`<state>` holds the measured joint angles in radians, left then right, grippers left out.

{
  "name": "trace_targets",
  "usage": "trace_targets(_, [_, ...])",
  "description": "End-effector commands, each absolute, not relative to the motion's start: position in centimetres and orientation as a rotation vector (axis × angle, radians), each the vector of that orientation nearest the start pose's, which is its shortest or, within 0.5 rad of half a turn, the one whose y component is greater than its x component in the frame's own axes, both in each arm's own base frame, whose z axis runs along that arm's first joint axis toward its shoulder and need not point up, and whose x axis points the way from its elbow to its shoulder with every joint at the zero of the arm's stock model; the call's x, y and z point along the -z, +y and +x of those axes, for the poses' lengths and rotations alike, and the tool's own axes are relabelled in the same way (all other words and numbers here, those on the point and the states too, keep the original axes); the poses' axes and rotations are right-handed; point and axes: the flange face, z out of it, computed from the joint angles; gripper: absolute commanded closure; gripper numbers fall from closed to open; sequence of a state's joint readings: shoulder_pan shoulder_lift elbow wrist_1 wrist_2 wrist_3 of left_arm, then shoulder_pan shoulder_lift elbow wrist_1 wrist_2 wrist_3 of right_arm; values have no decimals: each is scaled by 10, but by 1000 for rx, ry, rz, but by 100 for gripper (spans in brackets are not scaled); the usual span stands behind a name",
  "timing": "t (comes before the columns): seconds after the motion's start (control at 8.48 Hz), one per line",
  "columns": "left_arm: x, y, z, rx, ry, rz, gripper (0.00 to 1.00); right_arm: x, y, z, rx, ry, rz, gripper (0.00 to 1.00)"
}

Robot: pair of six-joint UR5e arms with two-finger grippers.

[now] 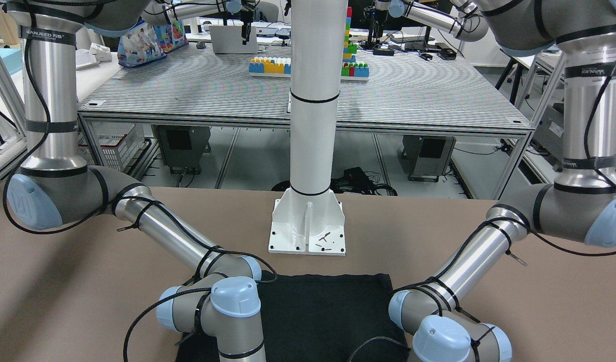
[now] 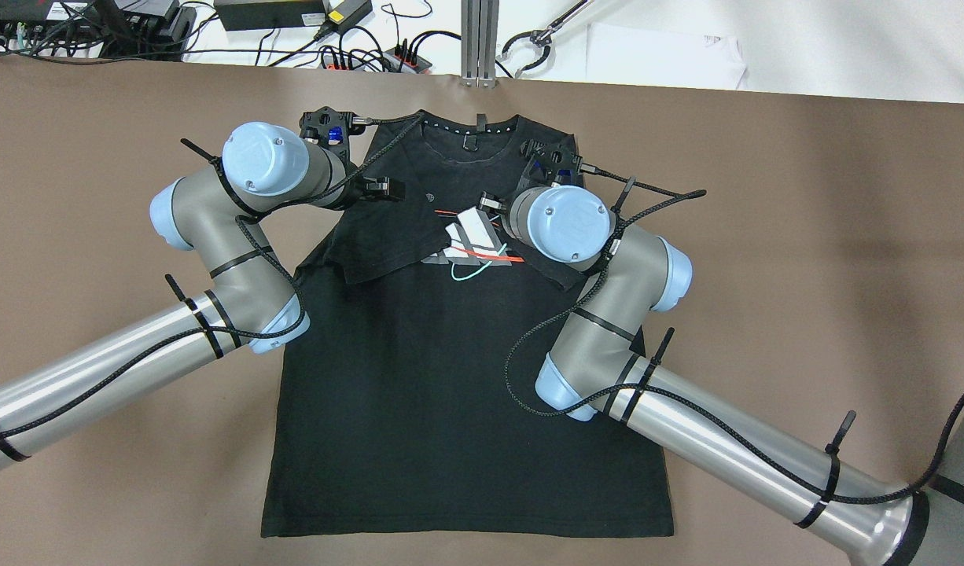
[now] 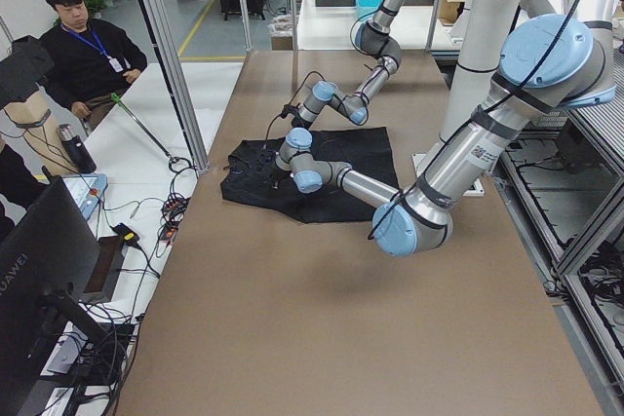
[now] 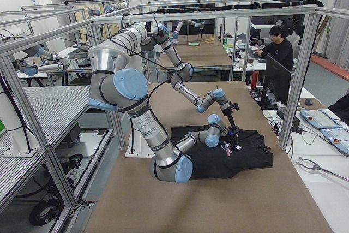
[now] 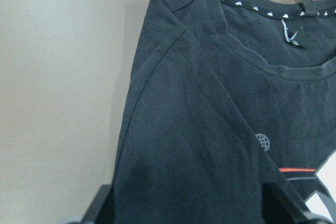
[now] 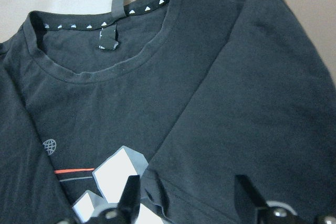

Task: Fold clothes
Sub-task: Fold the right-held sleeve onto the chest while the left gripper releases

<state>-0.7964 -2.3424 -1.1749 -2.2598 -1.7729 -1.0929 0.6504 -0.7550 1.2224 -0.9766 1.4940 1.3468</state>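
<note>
The black soft-fabric T-shirt (image 2: 450, 377) lies flat, front up, in the middle of the brown worktop (image 2: 804, 196), with its sleeves (image 2: 368, 248) turned in over the chest and its collar (image 2: 470, 130) at the far edge from the robot. It looks light, limp and not slippery, so it will likely sag and crease wherever it is unsupported. I would pinch both layers at the shoulder edges or at the corners of the bottom hem (image 2: 466, 531). The left gripper (image 5: 191, 205) and right gripper (image 6: 186, 203) hang over the shoulders, jaws spread, holding nothing.
</note>
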Motion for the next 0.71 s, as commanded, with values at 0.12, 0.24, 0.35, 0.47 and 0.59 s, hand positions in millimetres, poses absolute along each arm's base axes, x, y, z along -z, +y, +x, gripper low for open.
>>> trace_targets(0.12, [-263, -643, 452, 166, 1030, 475, 0, -227, -587, -532, -365, -953, 565, 5])
trace_targets(0.24, [-272, -630, 440, 179, 1041, 472, 0, -211, -575, -518, -371, -1000, 569, 5])
trace_targets(0.35, [-286, -610, 424, 225, 1064, 445, 0, -212, -559, -505, -373, -1001, 554, 6])
trace_targets(0.47, [-296, -585, 406, 291, 1100, 406, 0, -218, -531, -490, -388, -1003, 517, 6])
trace_targets(0.59, [-314, -555, 394, 317, 1114, 373, 0, -225, -487, -477, -382, -1047, 478, 5])
